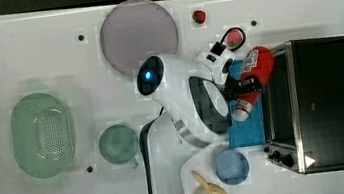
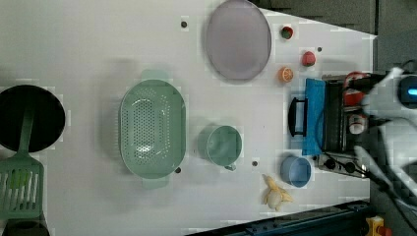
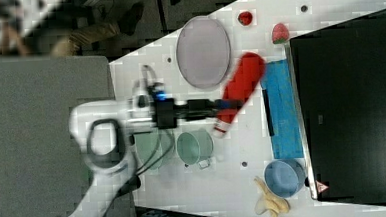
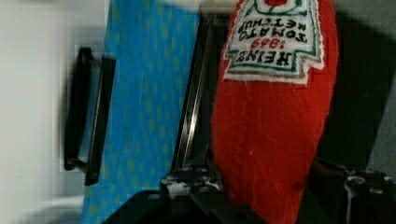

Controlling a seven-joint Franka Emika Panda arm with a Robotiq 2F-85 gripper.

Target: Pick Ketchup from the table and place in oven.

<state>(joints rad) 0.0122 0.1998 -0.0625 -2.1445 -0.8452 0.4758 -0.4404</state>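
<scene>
The red Ketchup (image 1: pixel 259 71) bottle is held off the white table (image 1: pixel 27 45), with my gripper (image 1: pixel 244 86) shut across its middle. Its white cap (image 1: pixel 241 113) points away from the black oven (image 1: pixel 332 101), and its thick end is at the oven's open front. The blue door (image 1: pixel 247 130) lies folded down flat beneath the bottle. In the right view the Ketchup (image 3: pixel 243 81) hangs tilted over the door (image 3: pixel 281 114) beside the oven (image 3: pixel 351 105). The wrist view shows the labelled Ketchup (image 4: pixel 275 121) between my fingers (image 4: pixel 187 182), with the door (image 4: pixel 144 107) and its black handle (image 4: pixel 86 116) below.
A grey plate (image 1: pixel 138 35), two strawberries (image 1: pixel 199 16) (image 1: pixel 235 38), a green colander (image 1: pixel 42 134) and a green cup (image 1: pixel 118 143) sit on the table. A blue bowl (image 1: pixel 231 167) and a banana (image 1: pixel 211 190) lie near the oven's knobs (image 1: pixel 281 157). A black pan (image 2: pixel 29 118) and a green spatula (image 2: pixel 19 182) are at the left view's left.
</scene>
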